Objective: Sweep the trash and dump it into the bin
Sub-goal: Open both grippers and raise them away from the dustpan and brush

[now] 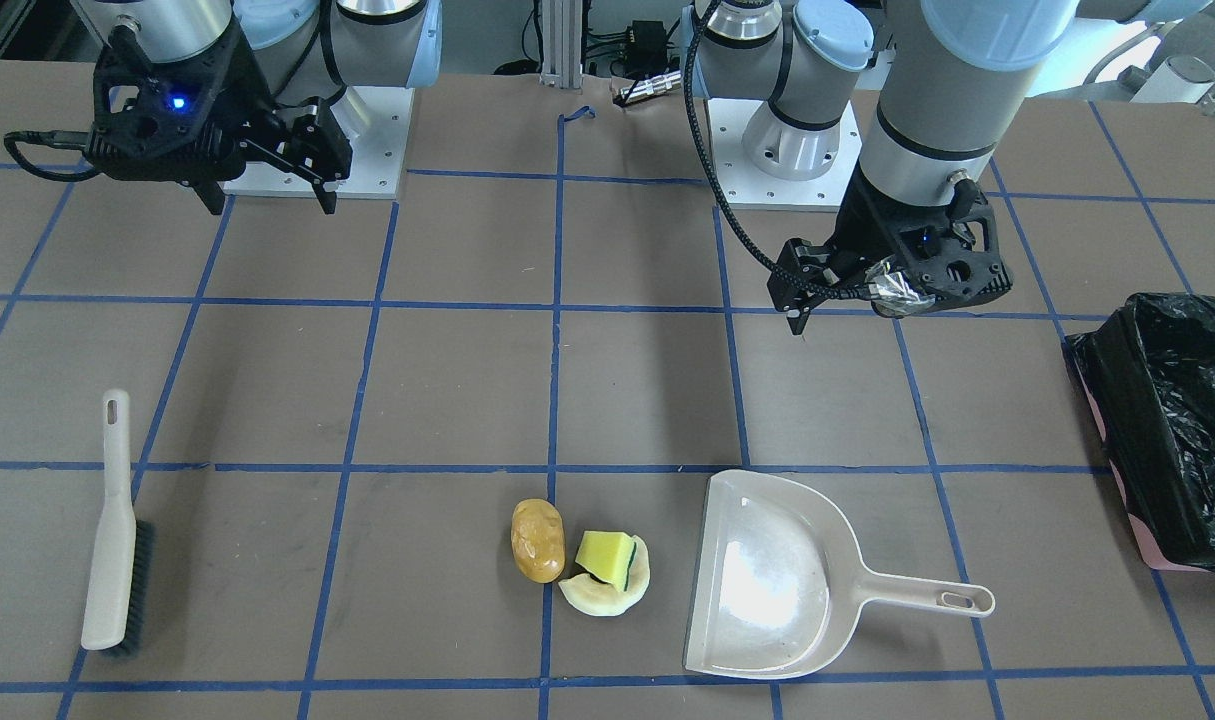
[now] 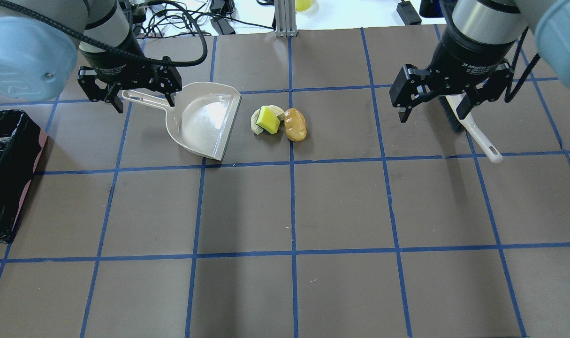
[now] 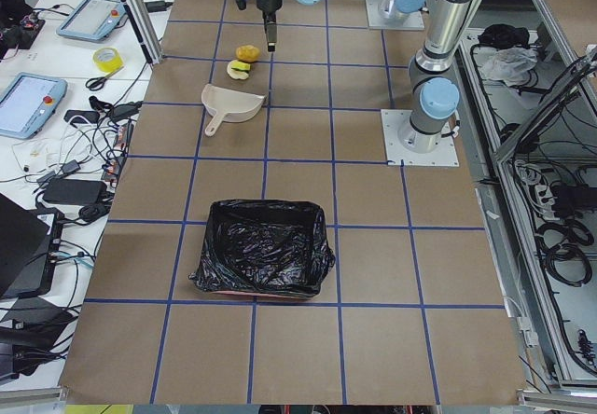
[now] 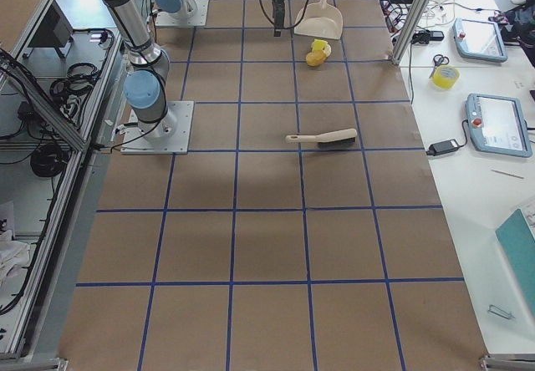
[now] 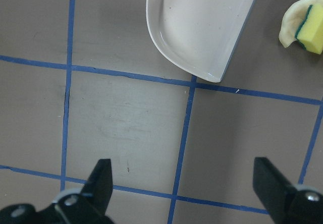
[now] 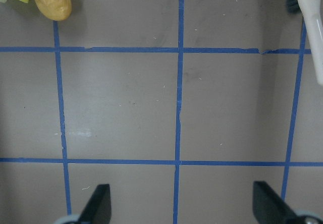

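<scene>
The trash lies together on the brown table: a golden-brown lump [image 2: 295,124], a yellow sponge wedge [image 2: 268,120] and a pale cream slice [image 1: 605,598] under the sponge. A beige dustpan [image 2: 205,119] lies just beside it, mouth towards the pile. The bin [image 2: 8,169], pink with a black bag, stands at the table's left end. My left gripper [image 2: 144,101] hangs open and empty above the table near the dustpan's handle. My right gripper [image 2: 431,112] is open and empty in the air beside the beige brush [image 2: 475,131], which lies flat on the table.
Blue tape lines divide the table into squares. The two arm bases [image 1: 787,150] are bolted at the robot's side. A side bench beyond the trash carries tablets [image 3: 28,102], a tape roll [image 3: 107,58] and cables. An aluminium post [image 2: 285,16] rises behind the trash.
</scene>
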Available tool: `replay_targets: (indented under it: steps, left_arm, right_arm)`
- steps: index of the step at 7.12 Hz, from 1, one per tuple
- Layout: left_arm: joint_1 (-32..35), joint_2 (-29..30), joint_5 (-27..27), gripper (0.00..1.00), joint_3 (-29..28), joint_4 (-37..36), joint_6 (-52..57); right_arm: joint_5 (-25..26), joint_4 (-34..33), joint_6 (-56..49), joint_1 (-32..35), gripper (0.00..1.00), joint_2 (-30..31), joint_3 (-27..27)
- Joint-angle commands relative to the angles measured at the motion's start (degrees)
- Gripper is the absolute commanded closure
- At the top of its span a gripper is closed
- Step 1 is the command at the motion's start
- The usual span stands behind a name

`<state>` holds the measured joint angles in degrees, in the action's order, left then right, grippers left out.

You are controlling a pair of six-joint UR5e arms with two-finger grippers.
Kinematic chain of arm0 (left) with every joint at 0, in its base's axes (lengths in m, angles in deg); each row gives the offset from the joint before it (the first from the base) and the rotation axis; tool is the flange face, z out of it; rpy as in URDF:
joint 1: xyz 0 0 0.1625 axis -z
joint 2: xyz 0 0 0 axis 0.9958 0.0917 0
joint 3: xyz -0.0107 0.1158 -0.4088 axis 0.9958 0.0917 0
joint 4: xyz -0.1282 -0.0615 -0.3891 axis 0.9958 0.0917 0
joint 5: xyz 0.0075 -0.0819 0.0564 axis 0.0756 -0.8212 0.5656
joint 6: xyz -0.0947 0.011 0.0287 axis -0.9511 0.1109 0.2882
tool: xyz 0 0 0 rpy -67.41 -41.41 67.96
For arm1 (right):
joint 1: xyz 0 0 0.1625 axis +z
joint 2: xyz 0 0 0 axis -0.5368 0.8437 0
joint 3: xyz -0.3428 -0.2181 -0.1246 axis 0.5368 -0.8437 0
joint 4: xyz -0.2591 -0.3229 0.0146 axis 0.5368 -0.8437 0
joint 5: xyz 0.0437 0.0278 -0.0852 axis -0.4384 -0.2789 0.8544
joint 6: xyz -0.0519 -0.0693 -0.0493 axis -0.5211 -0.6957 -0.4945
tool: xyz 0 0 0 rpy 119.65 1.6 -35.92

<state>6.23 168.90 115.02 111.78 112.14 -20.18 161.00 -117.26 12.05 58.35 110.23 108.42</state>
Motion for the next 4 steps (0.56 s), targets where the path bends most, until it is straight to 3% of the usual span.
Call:
replay_targets:
  steps: [1, 4]
  left_arm:
    - [0.17, -1.09, -1.83, 0.00, 0.13, 0.22, 0.23]
    - [-1.58, 0.22, -0.97, 0.00, 0.31, -1.01, 13.11]
  right_arm:
    - [0.48, 0.32, 0.28, -0.02, 0.00, 0.07, -0.12]
    - [0.66, -1.17, 0.46, -0.20, 0.00, 0.33, -0.47]
